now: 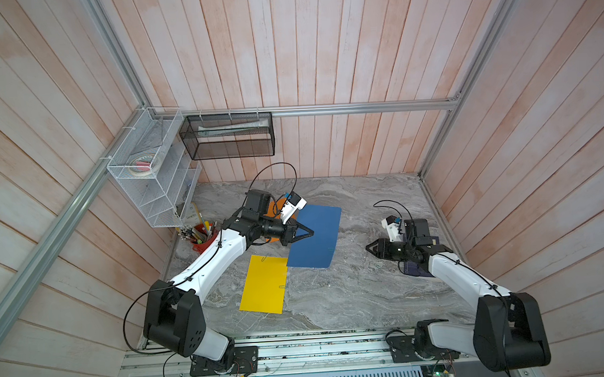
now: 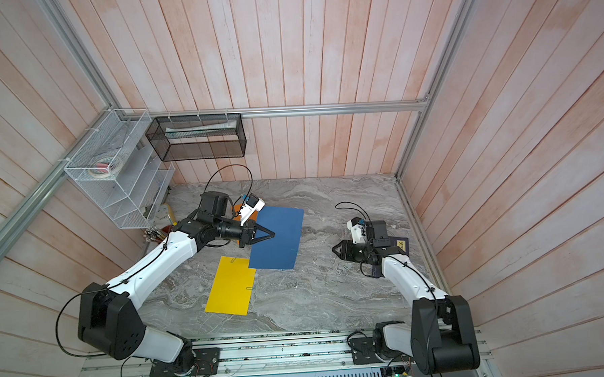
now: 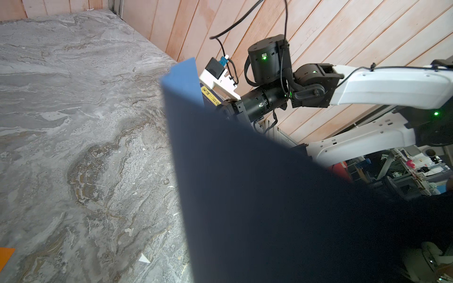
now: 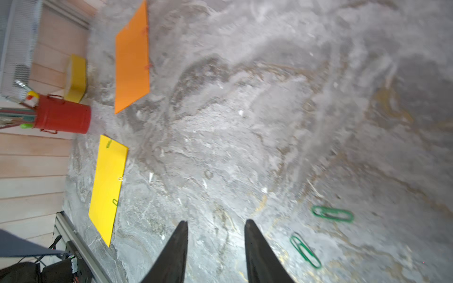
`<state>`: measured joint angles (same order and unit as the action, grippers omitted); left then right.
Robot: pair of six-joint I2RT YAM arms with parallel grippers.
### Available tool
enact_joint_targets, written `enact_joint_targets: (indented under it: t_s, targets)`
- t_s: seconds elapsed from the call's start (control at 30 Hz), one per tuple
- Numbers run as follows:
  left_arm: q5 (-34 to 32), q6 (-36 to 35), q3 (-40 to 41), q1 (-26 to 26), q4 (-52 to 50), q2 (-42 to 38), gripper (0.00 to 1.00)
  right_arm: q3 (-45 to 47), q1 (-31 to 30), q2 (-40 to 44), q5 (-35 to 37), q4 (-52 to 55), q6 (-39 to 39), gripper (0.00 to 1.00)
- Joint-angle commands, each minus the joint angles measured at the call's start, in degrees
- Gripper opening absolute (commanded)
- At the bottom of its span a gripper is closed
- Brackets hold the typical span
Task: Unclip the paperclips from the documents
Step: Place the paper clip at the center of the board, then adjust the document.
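My left gripper (image 1: 310, 233) is shut on the edge of the dark blue document (image 1: 318, 241), which hangs lifted above the table and fills the left wrist view (image 3: 269, 196), hiding the jaws. The yellow document (image 1: 264, 284) lies flat near the front, with paperclips on its edges (image 4: 108, 143) (image 4: 115, 202). The orange document (image 4: 132, 63) lies further back, mostly under the left arm in both top views. My right gripper (image 4: 217, 221) is open over bare table with nothing between its fingers. Two loose green paperclips (image 4: 332, 214) (image 4: 305, 251) lie beside it.
A red pen cup (image 1: 201, 241) and a white wire rack (image 1: 153, 175) stand at the back left. A black mesh basket (image 1: 228, 136) hangs on the back wall. A navy book with a gold label (image 2: 401, 245) lies under the right arm.
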<state>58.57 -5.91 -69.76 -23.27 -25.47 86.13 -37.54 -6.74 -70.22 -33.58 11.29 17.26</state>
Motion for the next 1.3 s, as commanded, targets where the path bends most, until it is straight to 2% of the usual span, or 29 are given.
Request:
enact_joint_targets:
  t_s: [0.0, 0.17, 0.27, 0.5, 0.73, 0.83, 0.93, 1.17, 1.27]
  targets:
    - [1.6, 0.29, -1.26, -0.33, 1.28, 0.05, 0.0, -1.66, -3.07, 3.13, -7.3, -6.18, -2.66, 0.45]
    - [2.06, 0.47, -2.52, -1.27, 1.77, 0.71, 0.0, 1.98, -4.95, 6.87, -20.36, -23.77, 4.05, 0.52]
    - [2.28, 1.04, -3.43, -2.01, 2.48, 1.07, 0.0, 3.81, -5.93, 7.71, -23.53, -32.94, 8.0, 0.56]
    - [3.51, 1.58, -5.65, -3.23, 3.06, 2.06, 0.0, 1.34, -8.78, 4.11, -26.85, -35.01, 6.98, 0.58]
    - [3.94, 1.86, -7.27, -4.65, 2.99, 3.42, 0.0, -0.34, -11.64, -0.82, -28.93, -44.04, 10.78, 0.58]
    - [3.97, 1.78, -7.46, -4.79, 2.79, 3.88, 0.0, 0.37, -12.09, -1.7, -30.42, -50.86, 14.79, 0.52]
    - [4.06, 1.62, -7.58, -4.84, 2.75, 4.13, 0.0, 1.06, -12.31, -2.29, -31.84, -55.25, 17.72, 0.39]
    - [4.2, 1.87, -8.21, -4.92, 3.22, 4.92, 0.0, 2.12, -12.46, -2.65, -32.16, -56.68, 18.6, 0.05]
    - [3.98, 1.8, -8.32, -4.94, 3.1, 4.93, 0.0, 1.98, -12.34, -2.73, -32.16, -56.63, 18.52, 0.0]
